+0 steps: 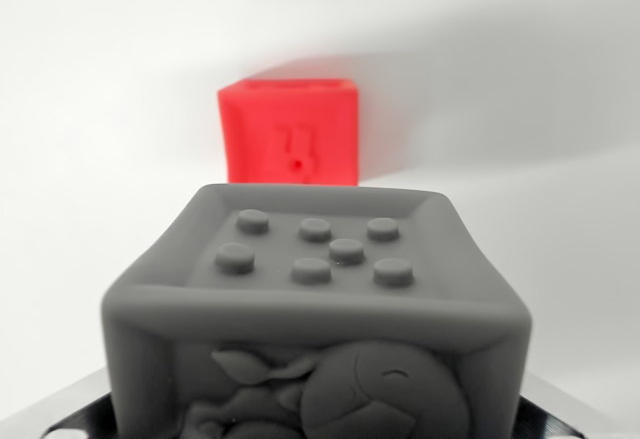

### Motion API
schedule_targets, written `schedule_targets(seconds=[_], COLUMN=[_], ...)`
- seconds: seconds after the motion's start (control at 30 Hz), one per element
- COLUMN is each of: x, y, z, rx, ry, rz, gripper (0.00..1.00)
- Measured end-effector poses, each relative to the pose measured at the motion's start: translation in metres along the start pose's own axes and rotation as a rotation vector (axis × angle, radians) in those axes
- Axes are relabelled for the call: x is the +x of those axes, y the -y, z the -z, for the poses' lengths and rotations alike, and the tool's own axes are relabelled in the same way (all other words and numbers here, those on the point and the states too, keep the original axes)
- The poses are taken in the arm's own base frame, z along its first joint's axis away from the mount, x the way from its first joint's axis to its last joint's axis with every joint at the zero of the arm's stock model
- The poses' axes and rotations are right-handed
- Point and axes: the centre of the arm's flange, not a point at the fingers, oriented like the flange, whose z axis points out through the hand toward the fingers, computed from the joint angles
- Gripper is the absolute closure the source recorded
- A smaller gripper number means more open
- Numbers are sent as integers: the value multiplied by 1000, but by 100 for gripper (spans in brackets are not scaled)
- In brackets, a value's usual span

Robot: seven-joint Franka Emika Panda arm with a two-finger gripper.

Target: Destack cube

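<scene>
Wrist view: grey cube (316, 309), close foreground, seven raised studs on recessed top, relief figure on front face. Red cube (290, 131) behind it, apart, on white surface (560, 259). Dark gripper parts at bottom corners; fingers closed on the grey cube.

A soft grey rubber cube with seven raised studs on top (315, 314) fills the low centre before me, held between my fingers, with the blurred red cube (290, 131) behind. The white table (90, 159) lies open on both sides, seemingly clear above too.
</scene>
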Motion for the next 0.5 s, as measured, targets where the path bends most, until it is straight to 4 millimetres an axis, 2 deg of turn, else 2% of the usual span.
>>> schedule_targets(seconds=[0.5], x=[-2], y=[-26], z=[-14], rx=[-1], ry=[-1], rz=[-44], gripper=[100])
